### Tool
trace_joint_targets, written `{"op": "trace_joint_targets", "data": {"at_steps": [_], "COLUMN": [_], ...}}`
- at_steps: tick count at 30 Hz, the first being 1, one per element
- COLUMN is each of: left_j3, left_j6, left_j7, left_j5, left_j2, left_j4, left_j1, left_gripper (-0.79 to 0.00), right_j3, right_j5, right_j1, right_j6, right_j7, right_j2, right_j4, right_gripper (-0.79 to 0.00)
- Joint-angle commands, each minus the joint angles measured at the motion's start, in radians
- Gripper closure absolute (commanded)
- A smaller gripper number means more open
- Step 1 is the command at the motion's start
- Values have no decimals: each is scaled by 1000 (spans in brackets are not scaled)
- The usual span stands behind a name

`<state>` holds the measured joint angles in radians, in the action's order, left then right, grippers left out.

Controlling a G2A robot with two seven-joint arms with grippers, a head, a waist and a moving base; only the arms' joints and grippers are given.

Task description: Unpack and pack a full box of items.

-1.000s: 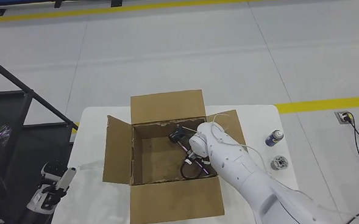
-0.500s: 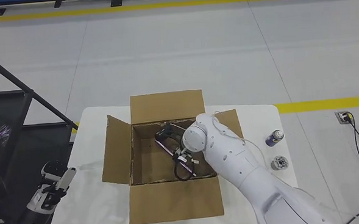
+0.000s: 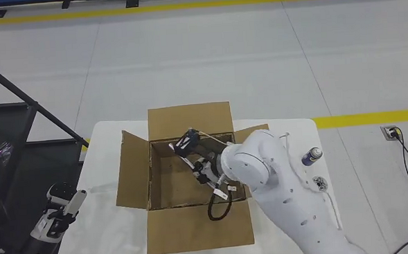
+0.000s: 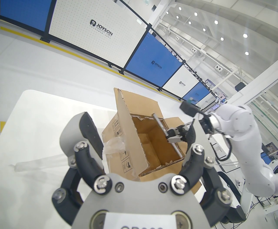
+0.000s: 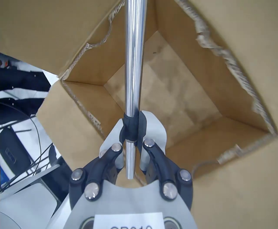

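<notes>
While the right gripper [image 5: 132, 128] pinches the shiny chrome metal rod [image 5: 133, 54] near its middle, its long axis runs straight ahead across the mouth of the open brown cardboard box [image 5: 86, 95], so you should steer it lengthwise, and the spread left gripper [image 4: 139, 134] hangs well apart.

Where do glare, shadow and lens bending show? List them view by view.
Right wrist view: bright streaks of glare run along the metal rod. Left wrist view: the wide lens curves the wall panels, and ceiling lamps glare white. Top view: even light, soft shade inside the cardboard box.
</notes>
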<state>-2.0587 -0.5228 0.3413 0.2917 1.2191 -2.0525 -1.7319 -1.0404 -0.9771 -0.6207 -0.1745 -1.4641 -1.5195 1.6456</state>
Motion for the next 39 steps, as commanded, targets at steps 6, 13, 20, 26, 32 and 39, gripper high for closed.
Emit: {"op": "trace_joint_targets", "data": {"at_steps": [6,13,20,26,32,39], "left_j3": [0,0,0,0,0,0], "left_j6": [0,0,0,0,0,0], "left_j7": [0,0,0,0,0,0], "left_j5": [0,0,0,0,0,0], "left_j2": [0,0,0,0,0,0], "left_j4": [0,0,0,0,0,0], "left_j1": [0,0,0,0,0,0], "left_gripper": [-785,-785,-785,-785,-785,-785], "right_j3": [-254,-512,-667,-701,-680,-655], "right_j5": [-242,-278,-182,-191,-169,-177], "right_j1": [-250,-482,-558,-545,-487,-433], "right_j6": [105,160,141,138,74,64], "right_j7": [-13,65,81,113,128,132], "right_j2": [53,79,97,111,123,136], "right_j4": [454,566,397,211,32,-102], "right_gripper": [0,0,0,0,0,0]}}
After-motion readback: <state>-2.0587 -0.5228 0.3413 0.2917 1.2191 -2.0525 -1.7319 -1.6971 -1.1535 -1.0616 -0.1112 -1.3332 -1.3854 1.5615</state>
